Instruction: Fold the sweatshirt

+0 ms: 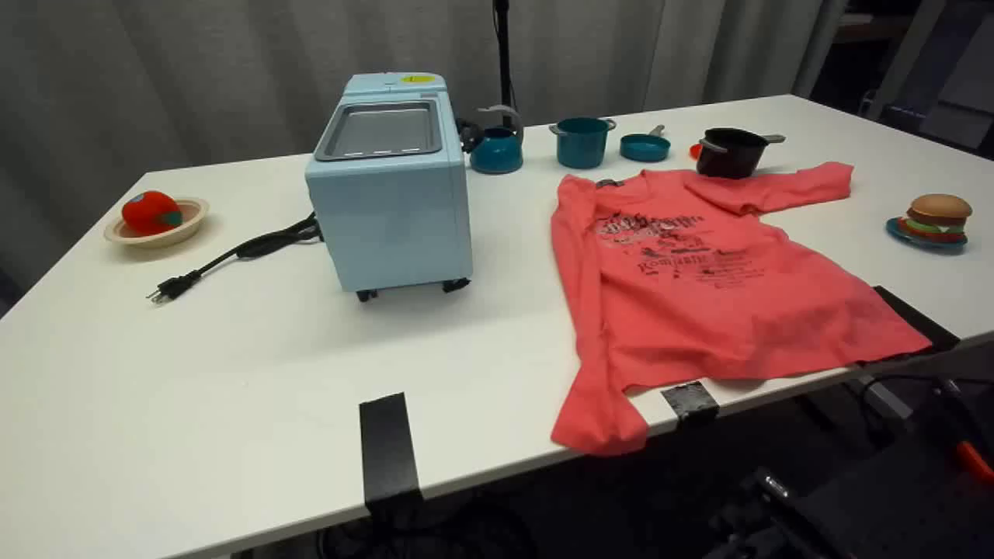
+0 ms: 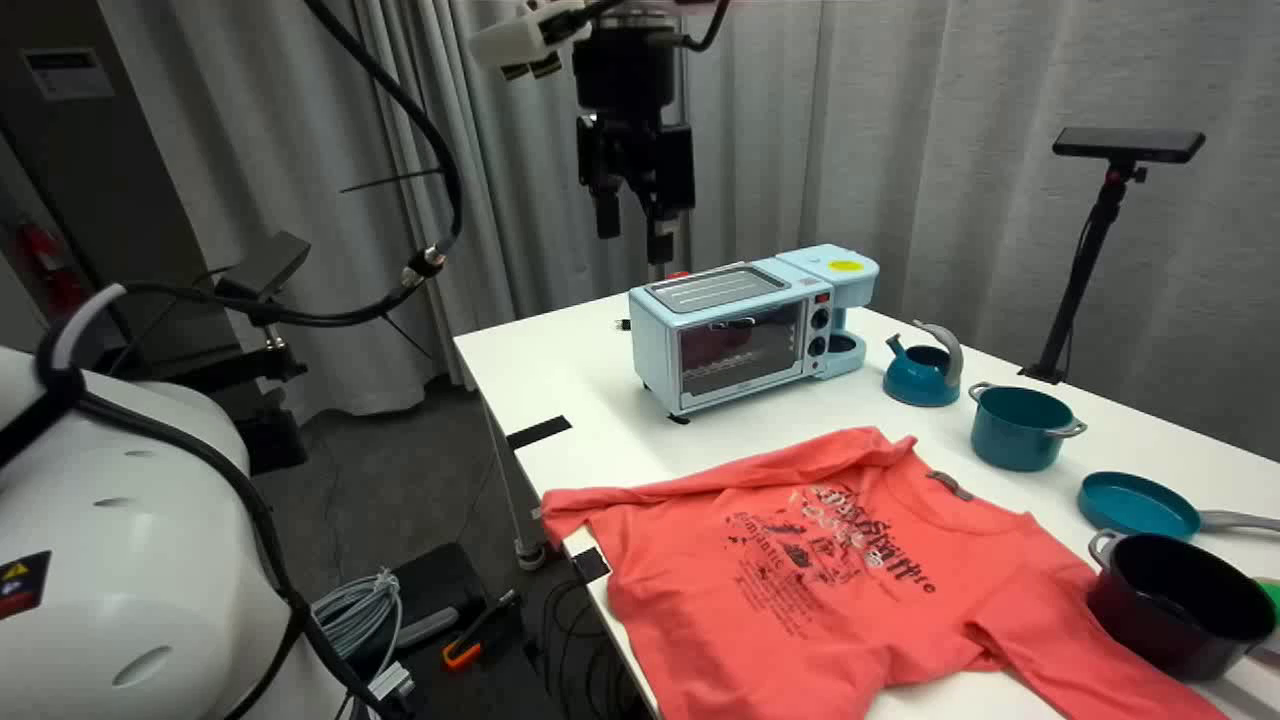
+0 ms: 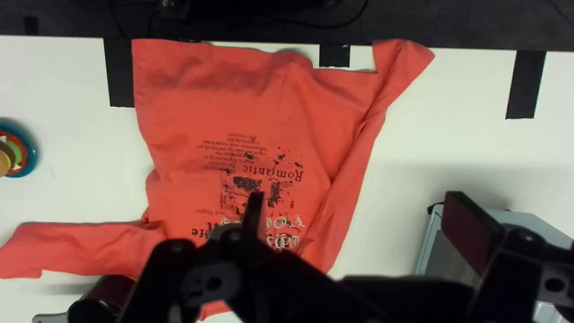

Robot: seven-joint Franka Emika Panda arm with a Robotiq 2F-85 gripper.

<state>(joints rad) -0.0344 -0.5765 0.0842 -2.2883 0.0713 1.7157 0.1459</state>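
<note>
Hanging high above the white table (image 1: 256, 365), the gripper (image 2: 634, 232) has its jaws spread wide apart! Down below, in an exterior view, the coral-red sweatshirt (image 1: 699, 310) lies flat on the right, print up, one sleeve poking over the near edge, the other stretching right, just beside the dark pot (image 1: 730, 161); the light-blue toaster oven (image 1: 396, 213) stands to its left.

Arm (image 2: 150, 590) is wht, rounded, w/ oval recesses (image 2: 142, 666) – blk cables (image 2: 455, 195), blk/yel/red sticker (image 2: 30, 585) – tool (image 2: 633, 230) blk.
</note>
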